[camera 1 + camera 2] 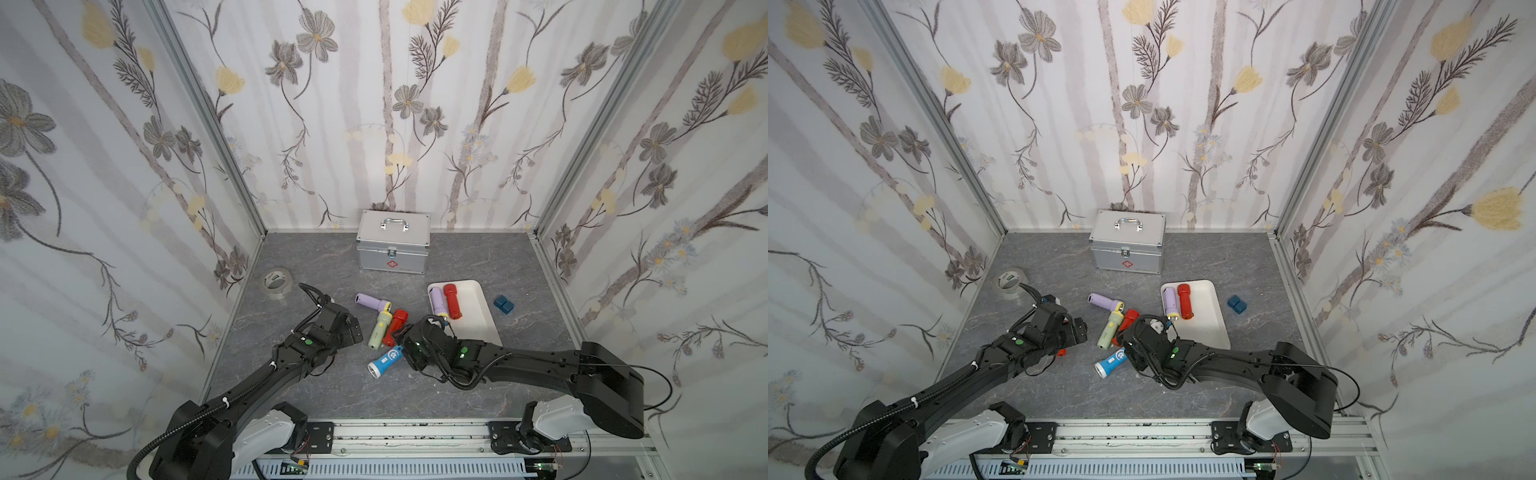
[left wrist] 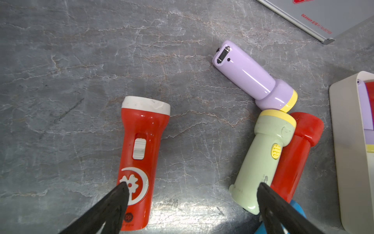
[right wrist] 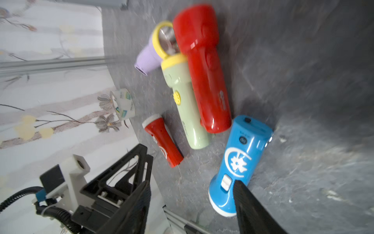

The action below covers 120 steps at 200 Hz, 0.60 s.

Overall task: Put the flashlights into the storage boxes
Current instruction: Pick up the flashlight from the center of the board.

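Counting what lies where, two of the seven are home: the boxed lilac flashlight [image 1: 437, 300] and the boxed red flashlight [image 1: 452, 301] lie side by side at the far end of the white tray [image 1: 478, 320]. Five are left on the bench [image 1: 353, 399]. The loose lilac flashlight [image 1: 371, 302], the pale green flashlight [image 1: 379, 330] and the large red flashlight [image 1: 395, 326] touch in a cluster. The blue flashlight [image 1: 385, 360] lies just nearer the robot, and the small red flashlight [image 2: 141, 158] lies apart. I judge the task under a third done.

The left tool [image 2: 192, 184] stands wide and empty, its fingers framing the small red flashlight and the pale green one's tail. The right tool [image 3: 191, 182] stands partly apart with nothing between the jaws, the blue flashlight beside one finger.

The left wrist view shows the small red flashlight whole, while in both top views the left arm covers nearly all of it. Only the top views show the tray's contents plainly, and the dark-blue block [image 1: 503, 304] near it. The blurred right wrist view shows the loose lilac flashlight's lens, not readable from above.
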Tool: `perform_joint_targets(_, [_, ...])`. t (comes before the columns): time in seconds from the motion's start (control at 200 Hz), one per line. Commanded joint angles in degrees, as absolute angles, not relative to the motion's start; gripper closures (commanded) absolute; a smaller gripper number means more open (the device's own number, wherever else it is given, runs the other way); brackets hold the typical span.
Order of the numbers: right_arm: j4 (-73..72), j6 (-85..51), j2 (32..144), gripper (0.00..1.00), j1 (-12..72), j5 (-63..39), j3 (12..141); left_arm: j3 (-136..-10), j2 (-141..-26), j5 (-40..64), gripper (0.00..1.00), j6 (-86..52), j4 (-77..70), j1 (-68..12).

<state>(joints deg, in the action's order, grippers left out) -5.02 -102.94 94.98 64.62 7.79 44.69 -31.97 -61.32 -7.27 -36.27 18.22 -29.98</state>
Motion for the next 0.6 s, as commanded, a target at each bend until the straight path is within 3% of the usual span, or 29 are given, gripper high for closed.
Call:
perform_joint_targets(0.0, [-6.40, -112.41, 98.19, 0.33, 65.96, 2.79, 46.93, -31.89, -60.93, -6.70, 0.00, -37.51, 18.59, -29.76])
perform_joint_targets(0.595, [0.29, -111.93, 103.39, 0.36, 67.23, 2.67, 50.70, -31.80, -62.55, -5.64, 0.00, -37.62, 16.97, -29.18])
